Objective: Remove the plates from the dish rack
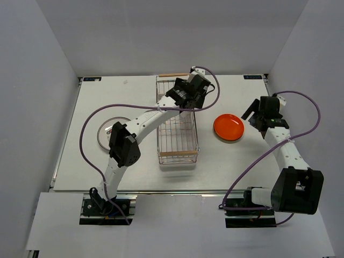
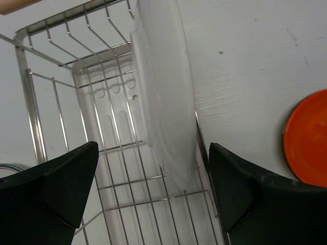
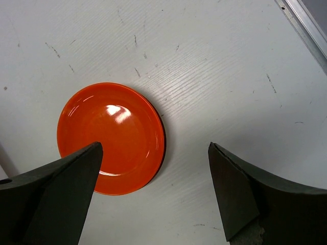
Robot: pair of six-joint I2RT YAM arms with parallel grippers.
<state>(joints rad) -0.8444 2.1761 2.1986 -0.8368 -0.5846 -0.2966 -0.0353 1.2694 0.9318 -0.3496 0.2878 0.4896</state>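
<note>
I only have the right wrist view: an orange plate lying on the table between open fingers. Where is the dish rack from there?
Observer: The dish rack stands mid-table, to the left of the orange plate and apart from it.
Operator: Is anything in it?
Observer: Yes, one pale plate stands on edge along one side wall at the rack's far end.
Operator: What is the left arm doing?
Observer: The left gripper is open over that plate, with a finger on either side of it. It is not gripping.
</note>
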